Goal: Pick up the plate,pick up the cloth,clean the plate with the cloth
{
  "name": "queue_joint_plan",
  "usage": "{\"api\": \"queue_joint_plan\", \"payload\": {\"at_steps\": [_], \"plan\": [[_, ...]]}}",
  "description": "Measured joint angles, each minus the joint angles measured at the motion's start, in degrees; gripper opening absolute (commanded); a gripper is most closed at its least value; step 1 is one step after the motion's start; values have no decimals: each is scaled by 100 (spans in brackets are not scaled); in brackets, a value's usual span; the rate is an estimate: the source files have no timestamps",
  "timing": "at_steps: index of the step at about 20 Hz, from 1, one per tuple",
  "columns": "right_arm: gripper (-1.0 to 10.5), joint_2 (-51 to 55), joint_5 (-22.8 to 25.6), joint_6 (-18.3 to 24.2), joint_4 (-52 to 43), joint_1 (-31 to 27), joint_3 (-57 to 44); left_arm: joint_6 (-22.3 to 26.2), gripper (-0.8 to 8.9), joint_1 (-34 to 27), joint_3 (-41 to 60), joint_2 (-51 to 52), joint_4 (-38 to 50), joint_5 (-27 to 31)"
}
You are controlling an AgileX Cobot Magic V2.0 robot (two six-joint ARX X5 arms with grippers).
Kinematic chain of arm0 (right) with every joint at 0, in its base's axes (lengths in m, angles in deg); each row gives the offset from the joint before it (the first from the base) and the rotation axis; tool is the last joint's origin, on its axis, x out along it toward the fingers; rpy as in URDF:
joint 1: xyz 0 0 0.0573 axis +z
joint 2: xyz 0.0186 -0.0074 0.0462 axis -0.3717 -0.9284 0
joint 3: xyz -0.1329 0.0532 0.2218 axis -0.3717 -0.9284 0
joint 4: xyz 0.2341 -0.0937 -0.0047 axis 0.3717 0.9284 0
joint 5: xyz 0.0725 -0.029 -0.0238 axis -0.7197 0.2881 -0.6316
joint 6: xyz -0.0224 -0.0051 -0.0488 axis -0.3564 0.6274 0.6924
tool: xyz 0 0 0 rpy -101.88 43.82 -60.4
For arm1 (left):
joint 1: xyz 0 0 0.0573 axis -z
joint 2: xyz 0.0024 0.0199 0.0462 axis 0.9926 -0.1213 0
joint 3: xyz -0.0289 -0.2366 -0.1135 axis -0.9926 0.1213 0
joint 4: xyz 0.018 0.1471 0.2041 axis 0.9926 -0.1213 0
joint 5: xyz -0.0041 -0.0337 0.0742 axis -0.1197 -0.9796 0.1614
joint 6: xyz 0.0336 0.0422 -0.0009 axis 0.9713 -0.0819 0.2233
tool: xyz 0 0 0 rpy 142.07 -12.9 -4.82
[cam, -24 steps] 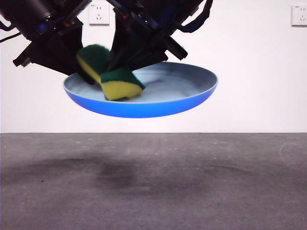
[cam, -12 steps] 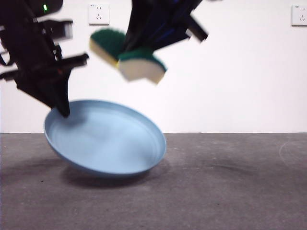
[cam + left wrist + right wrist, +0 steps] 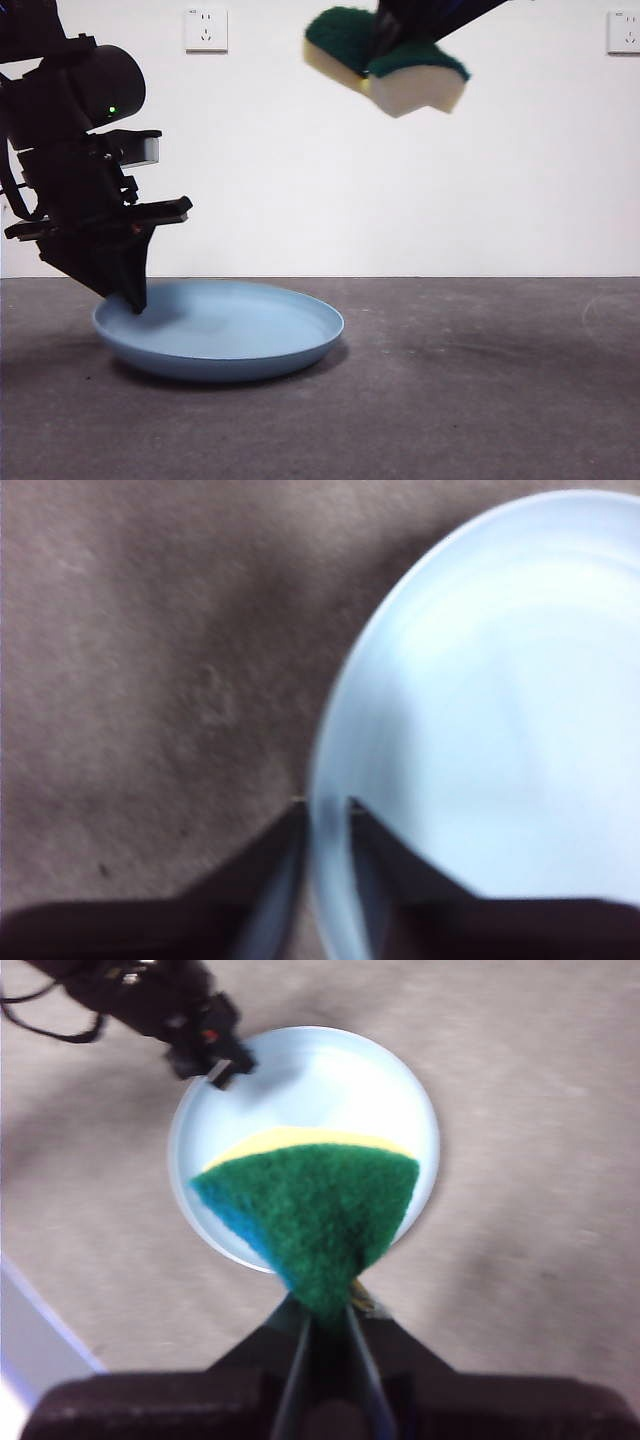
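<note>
Plate (image 3: 220,340) lies flat on the table (image 3: 480,400), its 9 o'clock rim pinched by the left tool (image 3: 135,300). Right tool (image 3: 325,1325), clamped on the sponge (image 3: 385,60), hangs well above. Both are gripped; judging by this, wiping is over or paused.

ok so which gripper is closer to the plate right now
Left. The left gripper is clamped on the plate rim, plate on the table. The right gripper holds the sponge high above it.
</note>
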Motion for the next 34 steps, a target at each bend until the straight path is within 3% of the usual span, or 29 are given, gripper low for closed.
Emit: {"api": "queue_joint_plan", "payload": {"at_steps": [8,15,17,20,27,29,34], "plan": [[-17,28,175,-131,157,-693,0,-70,498,26,0,201,15,-39],[-17,-844,122,-608,-125,-1617,0,-389,485,452,0,2238,-50,-31],[-16,-1331,111,-656,-343,-1690,0,-455,434,684,0,2785,-50,199],[-17,-2076,111,-691,-662,-1725,0,-492,434,1034,-11,3248,-168,730],[-12,-3246,109,-713,-739,-1814,0,-494,434,1543,-11,3333,-870,1550],[95,-3250,55,-710,-758,-1838,0,-494,434,1639,-11,3338,-905,1585],[518,-3250,-308,-708,-778,-2046,0,-494,434,1674,-11,3340,-1075,1600]]}}
